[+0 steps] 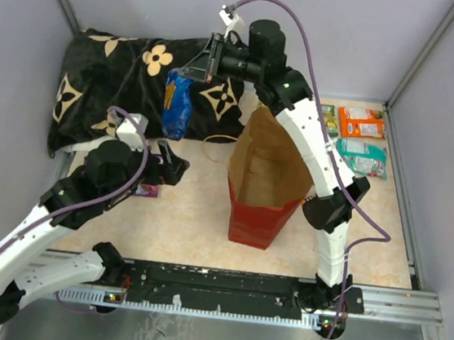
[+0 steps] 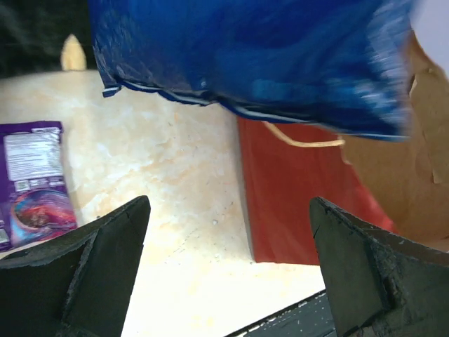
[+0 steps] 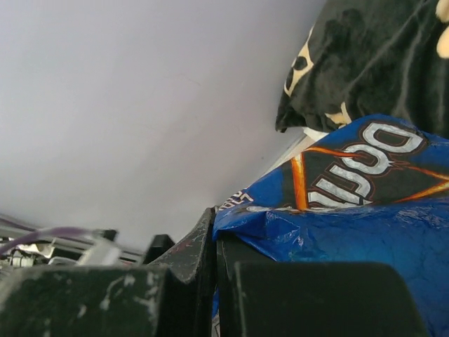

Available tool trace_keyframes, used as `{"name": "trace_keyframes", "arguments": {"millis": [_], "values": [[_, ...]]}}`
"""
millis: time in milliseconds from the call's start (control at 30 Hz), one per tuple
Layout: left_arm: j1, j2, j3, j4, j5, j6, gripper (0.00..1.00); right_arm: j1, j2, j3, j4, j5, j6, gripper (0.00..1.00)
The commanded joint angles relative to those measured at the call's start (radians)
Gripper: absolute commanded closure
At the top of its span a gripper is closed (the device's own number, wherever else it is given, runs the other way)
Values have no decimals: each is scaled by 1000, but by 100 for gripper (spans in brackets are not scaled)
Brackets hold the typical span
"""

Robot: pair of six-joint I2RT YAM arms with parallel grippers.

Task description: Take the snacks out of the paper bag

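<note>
The red paper bag [image 1: 261, 192] stands open in the middle of the table, brown inside; its red wall shows in the left wrist view [image 2: 295, 189]. My right gripper [image 1: 191, 71] is shut on the top edge of the blue Doritos bag [image 1: 177, 103], which hangs in the air in front of the pillow, left of the paper bag. The Doritos bag fills the lower right of the right wrist view [image 3: 351, 203] and the top of the left wrist view [image 2: 252, 56]. My left gripper [image 1: 172, 166] is open and empty, high over the table, left of the paper bag. A purple packet [image 1: 147, 191] lies below it [image 2: 31, 182].
A black flower-patterned pillow [image 1: 122, 84] lies at the back left. Green [image 1: 329, 116], orange [image 1: 361, 122] and teal [image 1: 362, 157] packets lie at the back right. A loose handle loop [image 1: 218, 139] lies left of the paper bag. Grey walls close in the table.
</note>
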Motion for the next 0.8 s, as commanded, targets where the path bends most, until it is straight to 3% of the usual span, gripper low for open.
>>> {"name": "trace_keyframes", "arguments": {"millis": [0,333,533,667,733,767], "values": [[2,-98,67,-96,-102,15,0,54,-5,67,158,34,34,100],[2,-177,232,-249,-162,6,0,171,57,10,103,126,-67,100],[1,-212,221,-273,-238,-5,0,200,74,-29,71,138,-92,100],[1,-185,194,-275,-288,7,0,200,-72,-326,104,259,-183,63],[1,-126,181,-297,-307,11,0,182,-154,-458,143,303,-196,32],[1,-92,177,-313,-312,9,0,170,-183,-488,136,320,-204,10]]}}
